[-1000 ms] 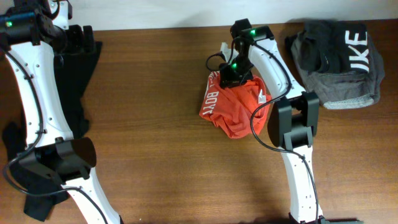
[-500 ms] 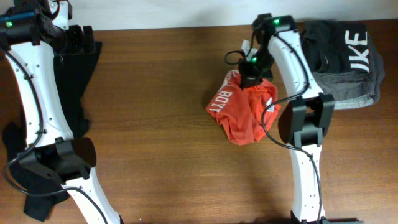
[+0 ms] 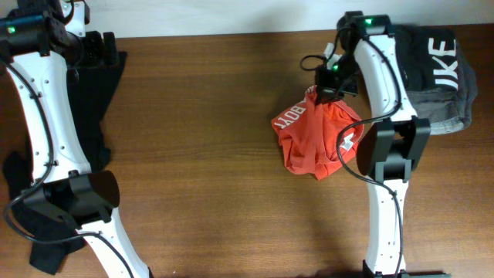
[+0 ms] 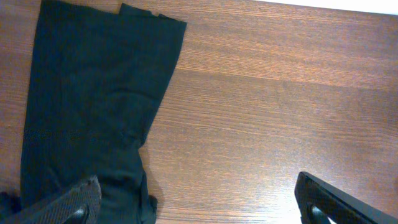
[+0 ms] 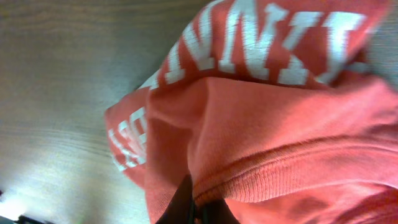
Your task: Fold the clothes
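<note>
Where the overhead view looks down on the wooden table [image 3: 201, 116], the right gripper [image 3: 327, 86] is clamped on the upper edge of the orange-red T-shirt [image 3: 315, 139]. The shirt lies bunched in a heap right of centre, with white lettering showing on its left fold. Near it, at the far right corner, sits the dark grey garment [image 3: 428, 85] with white letters. The long black garment [image 3: 99, 100] stretches down the left edge, partly hidden by the left arm [image 3: 42, 108]. From the left wrist, the left gripper [image 4: 198, 186] is spread wide and holds nothing; its 2 fingers [image 4: 78, 199] sit at the bottom corners, above black cloth and bare wood. From the right wrist, orange fabric with white letters covers the middle and right of the frame, and a dark finger at the bottom pinches a ribbed edge of it.
</note>
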